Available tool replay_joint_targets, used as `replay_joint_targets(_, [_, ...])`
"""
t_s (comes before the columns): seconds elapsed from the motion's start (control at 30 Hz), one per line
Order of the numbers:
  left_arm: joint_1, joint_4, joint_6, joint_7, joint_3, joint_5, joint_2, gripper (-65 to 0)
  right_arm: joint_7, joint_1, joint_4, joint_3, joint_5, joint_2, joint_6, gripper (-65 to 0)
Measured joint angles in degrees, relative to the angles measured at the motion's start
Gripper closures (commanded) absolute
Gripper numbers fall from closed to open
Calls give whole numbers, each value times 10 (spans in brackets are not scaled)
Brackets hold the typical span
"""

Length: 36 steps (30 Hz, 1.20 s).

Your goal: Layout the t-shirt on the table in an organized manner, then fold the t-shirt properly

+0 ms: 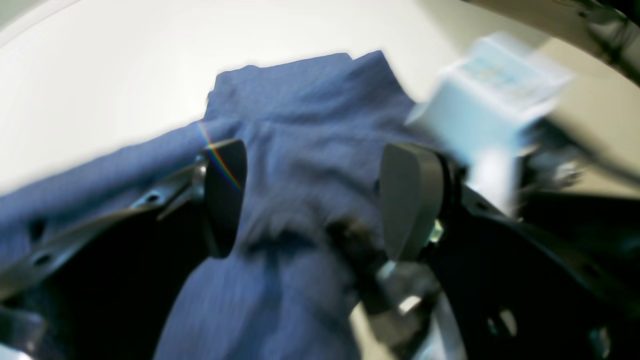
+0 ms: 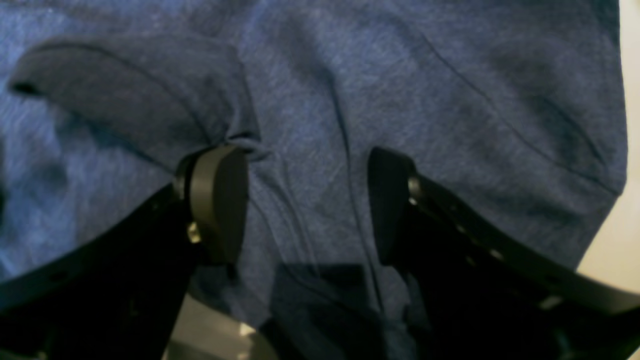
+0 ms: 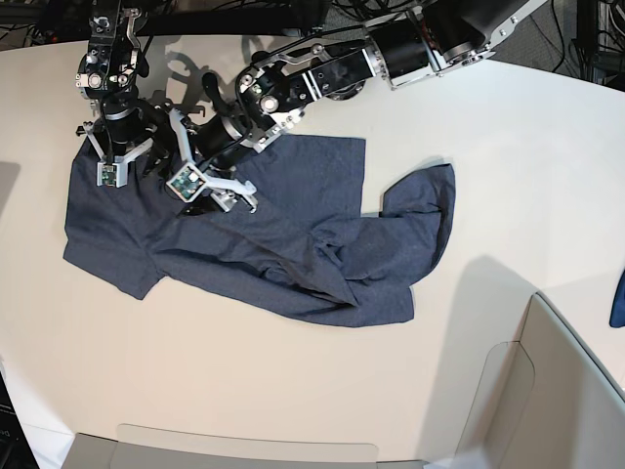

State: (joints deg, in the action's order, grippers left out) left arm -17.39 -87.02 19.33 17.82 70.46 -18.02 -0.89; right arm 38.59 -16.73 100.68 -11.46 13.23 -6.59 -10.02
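While the t-shirt (image 3: 264,234) lies crumpled and partly spread across the off-white desk (image 3: 293,381), both arms reach over its far left part in the base view. The left claw (image 1: 312,200) hovers with its jaws spread apart, blue cloth showing between the pads, nothing pinched. The right claw (image 2: 307,200) is likewise released, its two pads wide apart just above wrinkled fabric. A cardboard-like box wall (image 3: 576,391) stands at the desk's near right corner.
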Motion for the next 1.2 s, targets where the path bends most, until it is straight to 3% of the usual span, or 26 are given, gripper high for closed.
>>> replay_joint_targets(0.13, [2,-21,2,12,-9,-2,-22,-403,28,-9,36,-1,3,3,-1,-383])
replay_joint_targets(0.53, [23,-45,-8,-19,-37,-8,-26,-403,41,-25,128,-11,-19,1,2,-383])
replay_joint_targets(0.63, [31,-41,0,2,-54,4,-26,-403,29,-25,134,-54,11,5,0,-383])
replay_joint_targets(0.83, [58,-44,2,11,-108,-2,-37,-403,26,-19,140,-149,6,5,-1,-383])
replay_joint_targets(1.07, [75,-54,2,4,-110,-2,-32,-403,28,-22,138,-243,7,8,-1,-383])
replay_joint_targets(1.2, [98,-54,2,12,-110,-2,-34,-403,28,-30,137,-291,4,28,-2,-383])
